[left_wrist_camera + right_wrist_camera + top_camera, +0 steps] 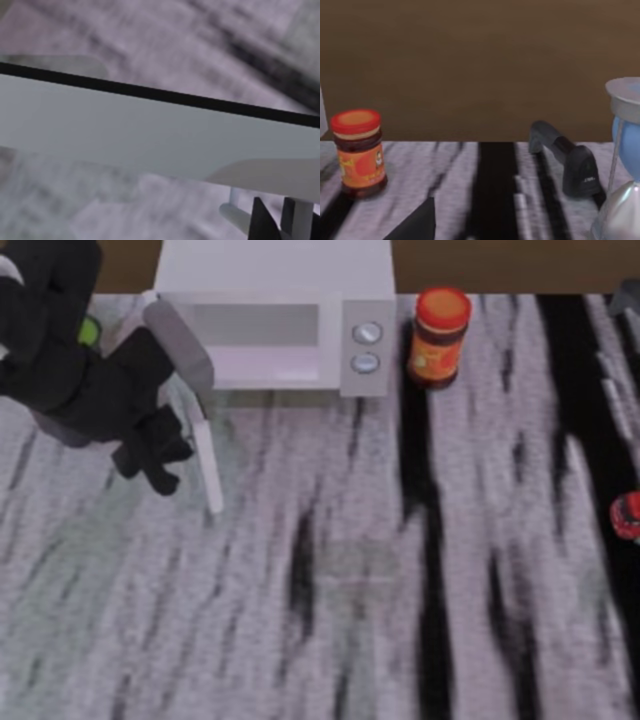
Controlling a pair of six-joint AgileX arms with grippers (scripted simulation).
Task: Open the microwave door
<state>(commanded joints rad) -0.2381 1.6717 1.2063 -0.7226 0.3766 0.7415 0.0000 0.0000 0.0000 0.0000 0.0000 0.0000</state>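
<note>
The light grey-white microwave [275, 270] stands at the table's back, its two silver knobs [366, 348] on the right panel. The microwave door [182, 340] is swung out to the left, so the pale cavity [255, 340] shows. Its white bar handle [206, 465] points toward the table's front. My left gripper [170, 448] is at the handle, fingers shut around the bar. In the left wrist view the door's edge [150, 130] fills the middle, and dark fingers [262, 225] flank the handle [302, 220]. My right gripper [480, 234] is parked, out of the top view, one fingertip [420, 225] showing.
An orange-lidded jar [440, 335] stands right of the microwave, seen also as the jar [359, 152] in the right wrist view. A black hand scanner [567, 160] and an hourglass [625, 165] sit near the right arm. A red object [628, 515] lies at the table's right edge.
</note>
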